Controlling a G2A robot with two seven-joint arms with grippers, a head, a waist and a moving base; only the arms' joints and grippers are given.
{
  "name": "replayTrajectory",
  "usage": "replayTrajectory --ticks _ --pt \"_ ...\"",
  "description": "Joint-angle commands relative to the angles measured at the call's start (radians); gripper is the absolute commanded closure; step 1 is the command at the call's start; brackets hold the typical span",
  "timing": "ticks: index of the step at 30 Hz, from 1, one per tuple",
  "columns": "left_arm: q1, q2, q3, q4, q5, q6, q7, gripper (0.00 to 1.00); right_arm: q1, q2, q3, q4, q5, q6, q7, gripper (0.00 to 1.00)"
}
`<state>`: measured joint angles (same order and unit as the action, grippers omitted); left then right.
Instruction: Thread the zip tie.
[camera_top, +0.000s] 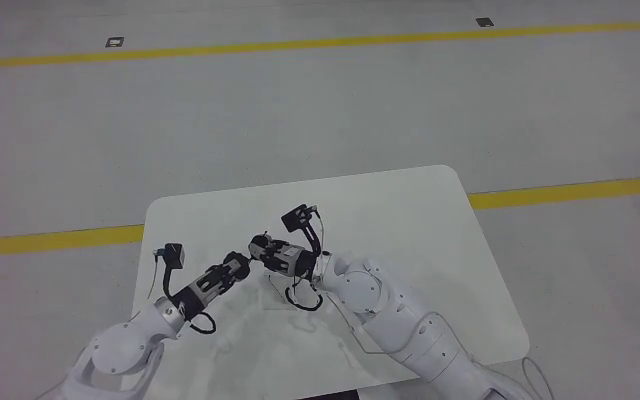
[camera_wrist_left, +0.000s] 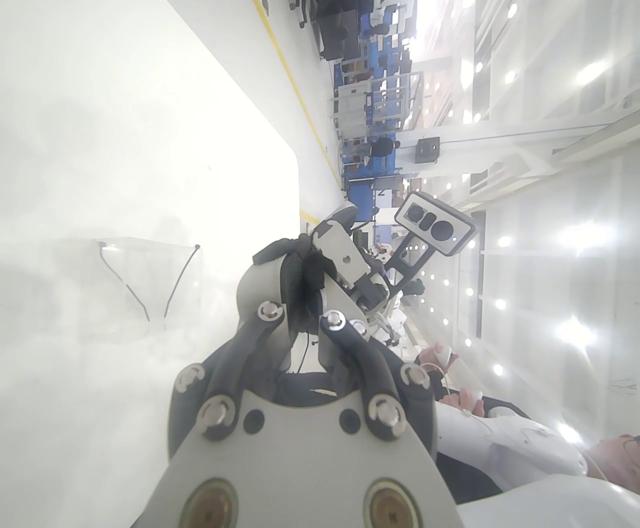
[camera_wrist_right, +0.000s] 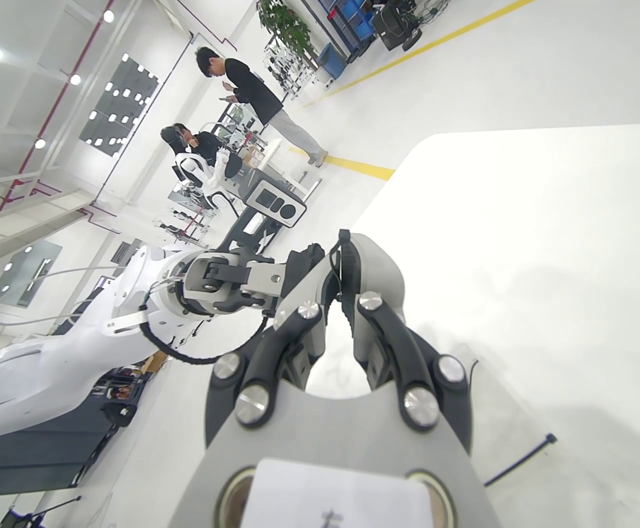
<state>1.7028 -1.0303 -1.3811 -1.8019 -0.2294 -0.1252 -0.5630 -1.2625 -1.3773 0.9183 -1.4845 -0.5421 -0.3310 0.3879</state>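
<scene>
A thin black zip tie (camera_wrist_right: 341, 270) runs between the pads of my right gripper (camera_wrist_right: 334, 280), which is shut on it. Its small head (camera_wrist_right: 344, 235) sticks out past the fingertips. My left gripper (camera_wrist_left: 301, 287) has its black-padded fingers pressed together, tip to tip against the right gripper (camera_wrist_left: 350, 265). I cannot see whether the tie is between the left pads. In the top view both grippers meet above the middle of the white table (camera_top: 400, 215), left gripper (camera_top: 243, 265) and right gripper (camera_top: 262, 248).
A clear tray (camera_top: 291, 297) lies on the table just beside the grippers, toward the robot. It holds spare black zip ties (camera_wrist_left: 182, 280) (camera_wrist_right: 520, 456). Bare tabletop spreads far and right of the arms.
</scene>
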Motion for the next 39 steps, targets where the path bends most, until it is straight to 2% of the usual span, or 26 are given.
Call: replayTrajectory --ticks 1,2,3,4,5,7,8,11,13,14,15,16,17,18,22,28,31,37,39 --pt "0.001 0.000 0.001 -0.001 0.002 -0.001 0.000 1.00 0.000 0.000 -0.001 0.000 0.001 -0.001 0.000 1.00" --pt "0.002 0.001 0.001 -0.001 0.002 -0.001 0.000 1.00 -0.001 0.001 -0.002 0.000 0.002 -0.002 0.001 1.00" --pt "0.002 0.001 0.001 -0.001 0.003 -0.001 0.000 1.00 -0.001 0.001 -0.002 0.000 0.002 -0.003 0.002 0.90" --pt "0.002 0.001 0.002 -0.001 0.003 -0.001 0.001 1.00 -0.001 0.001 -0.002 -0.001 0.003 -0.004 0.001 0.73" --pt "0.002 0.001 0.002 -0.001 0.003 -0.001 0.001 1.00 -0.002 0.001 -0.002 -0.002 0.003 -0.004 0.000 0.62" --pt "0.002 0.001 0.002 -0.001 0.003 -0.001 0.000 1.00 -0.005 0.002 0.000 -0.005 0.002 -0.004 -0.004 0.45" --pt "0.003 0.002 0.003 0.000 0.003 -0.001 0.000 1.00 -0.006 0.003 0.001 -0.007 0.001 -0.004 -0.004 0.40" --pt "0.002 0.002 0.004 0.000 0.004 -0.002 0.000 1.00 -0.010 0.004 0.003 -0.010 0.000 -0.004 -0.007 0.40" --pt "0.003 0.002 0.004 0.000 0.004 -0.002 0.000 1.00 -0.012 0.006 0.005 -0.013 -0.001 -0.005 -0.008 0.45" --pt "0.003 0.003 0.004 0.000 0.004 -0.002 0.001 1.00 -0.014 0.006 0.006 -0.014 -0.002 -0.006 -0.009 0.45" --pt "0.003 0.003 0.004 0.000 0.004 -0.002 0.001 1.00 -0.015 0.007 0.008 -0.016 -0.003 -0.006 -0.010 0.40" --pt "0.003 0.003 0.004 0.000 0.004 -0.002 0.002 1.00 -0.018 0.008 0.011 -0.019 -0.004 -0.009 -0.012 0.29" --pt "0.002 0.003 0.004 -0.001 0.003 -0.002 0.002 1.00 -0.021 0.010 0.013 -0.022 -0.007 -0.009 -0.013 0.11" --pt "0.002 0.003 0.004 -0.002 0.003 -0.002 0.003 1.00 -0.024 0.011 0.015 -0.026 -0.011 -0.009 -0.015 0.00" --pt "0.004 0.003 -0.001 -0.011 -0.041 0.007 -0.004 1.00 -0.046 0.024 0.026 -0.052 -0.040 -0.009 -0.032 0.00" --pt "0.001 0.007 -0.020 -0.026 -0.198 0.073 -0.119 1.00 -0.104 0.067 0.051 -0.102 -0.115 -0.009 -0.121 0.00" --pt "0.003 0.009 -0.028 -0.034 -0.237 0.097 -0.154 1.00 -0.132 0.094 0.058 -0.123 -0.147 -0.009 -0.185 0.00" --pt "0.004 0.011 -0.023 -0.051 -0.290 0.140 -0.182 1.00 -0.161 0.149 0.028 -0.139 -0.268 -0.009 -0.330 0.00" --pt "0.002 0.011 -0.023 -0.057 -0.285 0.149 -0.174 1.00 -0.161 0.154 0.019 -0.138 -0.286 -0.009 -0.344 0.00"
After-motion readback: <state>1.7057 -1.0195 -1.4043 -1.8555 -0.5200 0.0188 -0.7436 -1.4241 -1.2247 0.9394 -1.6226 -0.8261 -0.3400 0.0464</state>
